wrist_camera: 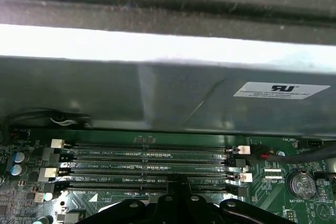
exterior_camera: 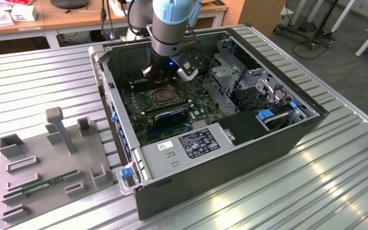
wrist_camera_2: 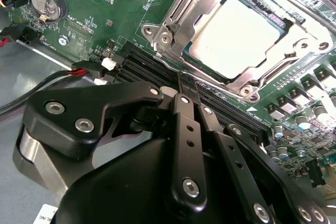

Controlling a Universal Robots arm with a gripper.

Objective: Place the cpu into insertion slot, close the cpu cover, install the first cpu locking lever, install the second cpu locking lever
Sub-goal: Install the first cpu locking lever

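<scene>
The cpu (wrist_camera_2: 239, 38): lies flat in the insertion slot (exterior_camera: 163, 97) on the green motherboard (wrist_camera_2: 94, 19), pale metal top facing up. The cpu cover (wrist_camera_2: 252, 80): down around the chip's edges, framing it through the window. The gripper (wrist_camera_2: 181, 85): closed, fingers together, nothing seen between them; sits just beside the socket, tips over the long black memory slots (wrist_camera: 149, 163). Cannot tell whether touching them. In the exterior view, reaches down into the open computer case (exterior_camera: 235, 158) on the slatted table (exterior_camera: 337, 191).
</scene>
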